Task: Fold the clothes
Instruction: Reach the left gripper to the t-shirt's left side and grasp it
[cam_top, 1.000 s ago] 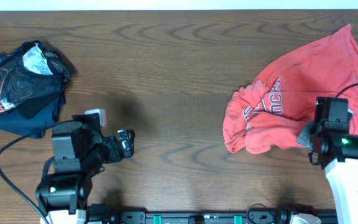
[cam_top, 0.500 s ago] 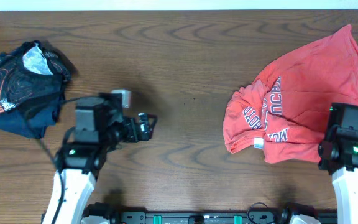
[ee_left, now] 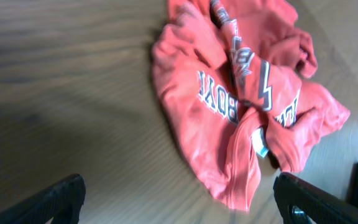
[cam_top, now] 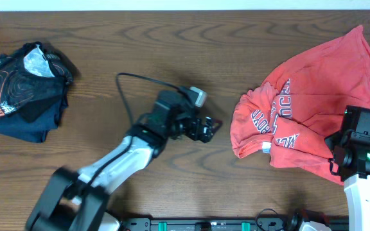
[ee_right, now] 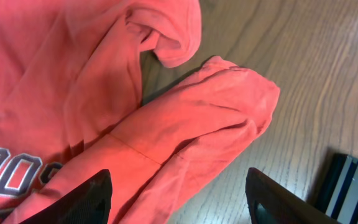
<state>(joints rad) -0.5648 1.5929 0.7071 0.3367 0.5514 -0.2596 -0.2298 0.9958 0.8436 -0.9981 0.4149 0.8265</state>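
The clothes, a coral T-shirt (cam_top: pixel 313 90) with dark blue lettering, lie crumpled at the right of the table. My left gripper (cam_top: pixel 208 127) hangs open over bare wood just left of the shirt. In the left wrist view the shirt (ee_left: pixel 229 112) fills the upper middle and nothing sits between the left gripper's (ee_left: pixel 188 208) fingers. My right gripper (ee_right: pixel 185 208) stands open above a folded edge of the shirt (ee_right: pixel 185 137) at its near right side, holding nothing. From overhead the right arm (cam_top: pixel 365 157) covers that edge.
A dark swirl-printed garment (cam_top: pixel 21 90) lies bunched at the far left of the wooden table (cam_top: pixel 140 58). The left arm's cable (cam_top: pixel 130 80) loops over the table's middle. A black rail (ee_right: pixel 353 190) runs along the front edge.
The left arm swung from the front left to the middle, close to the shirt. The right gripper pulled the shirt's lower edge toward the front, then opened and let it go.
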